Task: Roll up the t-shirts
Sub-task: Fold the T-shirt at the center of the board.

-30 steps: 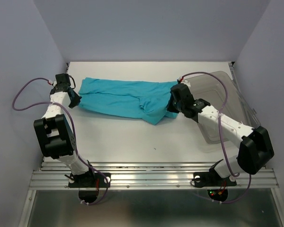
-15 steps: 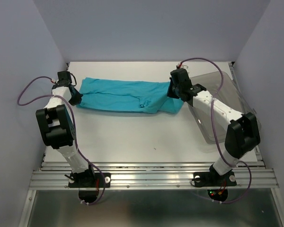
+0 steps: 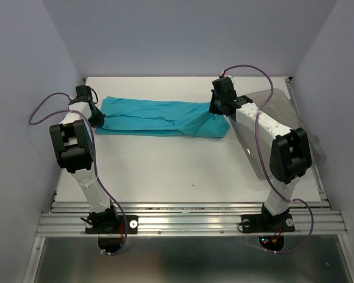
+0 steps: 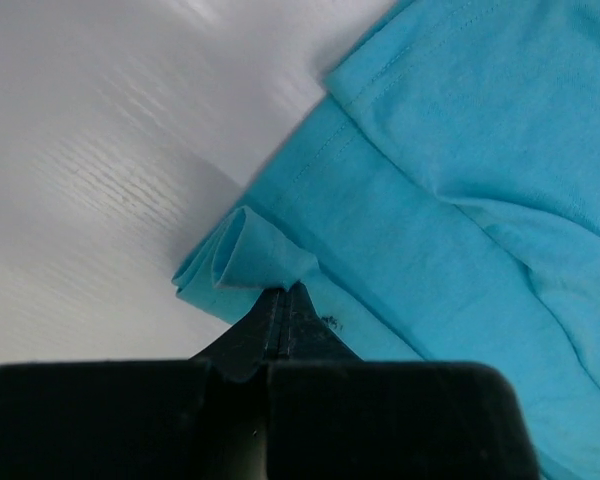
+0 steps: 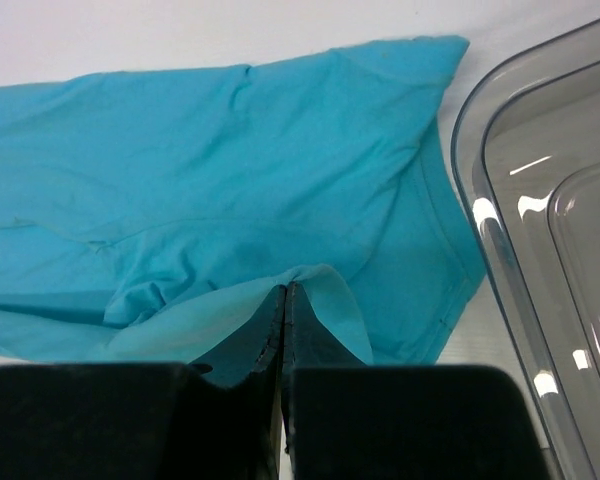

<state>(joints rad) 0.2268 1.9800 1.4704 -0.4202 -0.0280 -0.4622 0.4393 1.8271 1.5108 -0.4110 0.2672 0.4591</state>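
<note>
1. Teal-turquoise short-sleeved t-shirt of thin fabric (image 3: 159, 118) is pinched at both ends.
2. Left gripper (image 4: 285, 300): jaws clenched on a folded edge at the shirt's left end.
3. Right gripper (image 5: 283, 295): jaws clenched on a raised fold at its right end.
4. Shirt lies as a long folded band across the far half of the white table (image 3: 177, 171).
5. Clear grey-tinted plastic bin (image 3: 301, 124) sits just beside the shirt's right end.

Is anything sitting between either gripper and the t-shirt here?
Nothing visible. The left gripper and right gripper are each shut on a fold of the t-shirt, at opposite ends. The clear bin lies beside its right end, not between.
</note>
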